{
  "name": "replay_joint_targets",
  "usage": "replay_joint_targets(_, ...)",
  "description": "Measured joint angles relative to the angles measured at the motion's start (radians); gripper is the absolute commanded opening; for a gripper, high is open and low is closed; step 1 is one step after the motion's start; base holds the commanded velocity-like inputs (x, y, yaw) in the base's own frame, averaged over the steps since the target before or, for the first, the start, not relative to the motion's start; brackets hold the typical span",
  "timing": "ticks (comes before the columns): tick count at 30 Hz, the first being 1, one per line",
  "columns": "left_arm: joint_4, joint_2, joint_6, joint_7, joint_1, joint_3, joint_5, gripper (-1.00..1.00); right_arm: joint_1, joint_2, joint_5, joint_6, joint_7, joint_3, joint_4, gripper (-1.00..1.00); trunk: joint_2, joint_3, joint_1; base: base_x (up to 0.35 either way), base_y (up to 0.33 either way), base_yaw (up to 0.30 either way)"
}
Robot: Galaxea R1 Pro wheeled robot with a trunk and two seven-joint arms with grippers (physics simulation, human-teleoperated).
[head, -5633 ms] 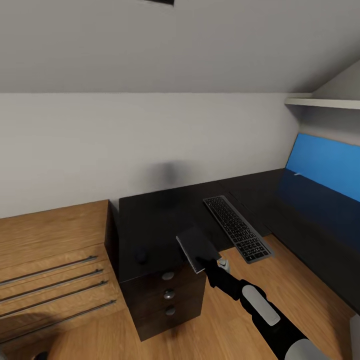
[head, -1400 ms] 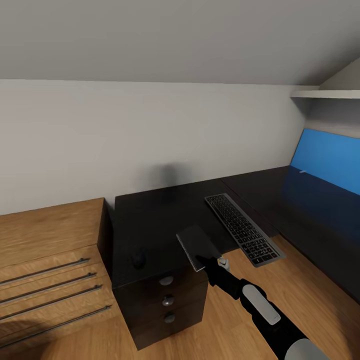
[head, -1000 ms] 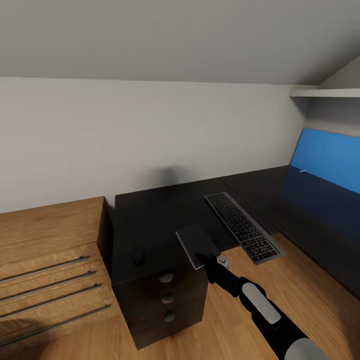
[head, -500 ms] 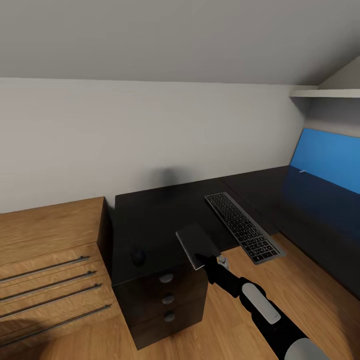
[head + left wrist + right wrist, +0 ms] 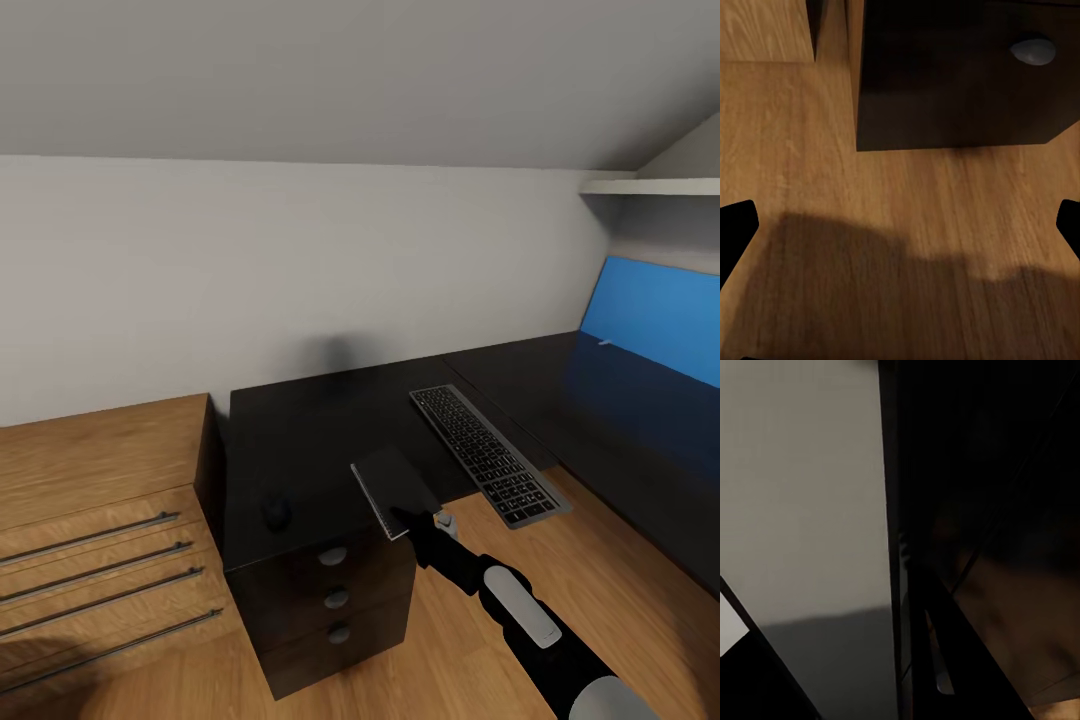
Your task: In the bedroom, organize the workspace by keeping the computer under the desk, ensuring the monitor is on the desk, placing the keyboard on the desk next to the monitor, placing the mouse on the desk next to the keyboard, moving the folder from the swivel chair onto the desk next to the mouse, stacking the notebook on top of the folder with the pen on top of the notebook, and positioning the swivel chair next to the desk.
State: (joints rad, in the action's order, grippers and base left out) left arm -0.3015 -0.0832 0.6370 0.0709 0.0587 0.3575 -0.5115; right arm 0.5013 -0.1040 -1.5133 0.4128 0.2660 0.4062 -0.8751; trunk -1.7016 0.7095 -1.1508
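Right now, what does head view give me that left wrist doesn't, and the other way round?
Head view alone: the right gripper holding the grey notebook over the desk edge, the keyboard overhanging the desk, the mouse near the desk's left front corner, and the blue panel at far right. Left wrist alone: the left gripper's dark fingertips wide apart at the frame edges, above shadowed floor. Shared: the dark drawer unit with its round knobs, and the wood floor.

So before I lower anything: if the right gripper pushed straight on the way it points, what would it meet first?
Probably the black desk: the right gripper, shut on the notebook, points over it toward the wall. Height above the desktop is unclear.
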Motion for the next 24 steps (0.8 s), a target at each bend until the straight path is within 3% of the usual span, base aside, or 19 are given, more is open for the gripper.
replay_joint_targets(6,0.0,0.0,0.0,0.0,0.0,0.0,0.0,1.0,0.0,0.0,0.0,0.0,0.0,0.0,0.0,-1.0,0.0,0.0,0.0,0.0,0.0,0.0)
replay_joint_targets(13,0.0,0.0,0.002,0.0,0.0,0.002,0.001,1.0,-0.001,0.0,0.006,0.006,0.0,0.003,0.015,-1.0,0.049,-0.022,0.02,0.0,0.0,0.0)
replay_joint_targets(24,0.0,0.0,0.003,0.0,0.0,0.002,0.0,1.0,-0.001,-0.001,0.007,0.007,0.0,0.003,0.014,-1.0,0.049,-0.022,0.02,0.0,0.0,0.0)
